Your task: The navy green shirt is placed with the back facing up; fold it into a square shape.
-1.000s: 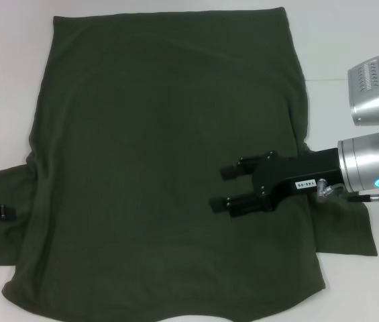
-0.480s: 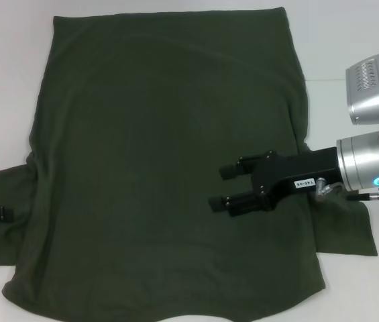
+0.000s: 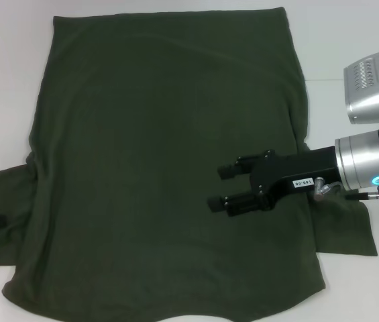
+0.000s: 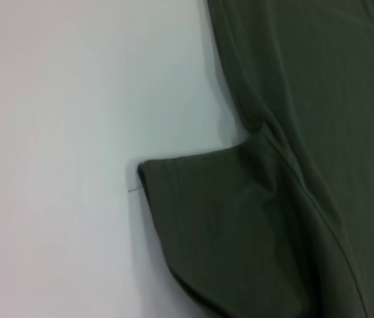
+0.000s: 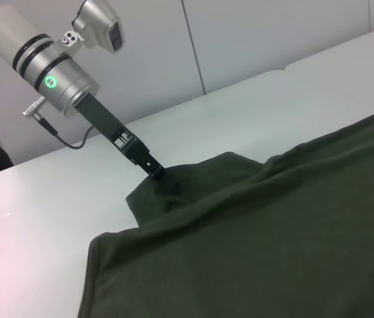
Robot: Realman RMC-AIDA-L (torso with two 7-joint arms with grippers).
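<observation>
Progress: no fold was seen; the navy green shirt (image 3: pixel 169 168) was spread flat on the white table (image 3: pixel 8 80), both sleeves out.
Remaining: every fold was judged still to be made.
Left gripper (image 5: pixel 155 171): set at the left sleeve's edge; its finger state could not be told.
Right gripper (image 3: pixel 224 186): held over the shirt's right part, fingers parted, nothing gripped.
Fabric: soft, matte, plain, lightly rumpled at the sleeves.

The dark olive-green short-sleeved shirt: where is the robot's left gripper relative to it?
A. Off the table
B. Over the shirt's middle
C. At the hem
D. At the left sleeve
D: the left gripper meets the dark olive-green short-sleeved shirt at its left sleeve.
</observation>
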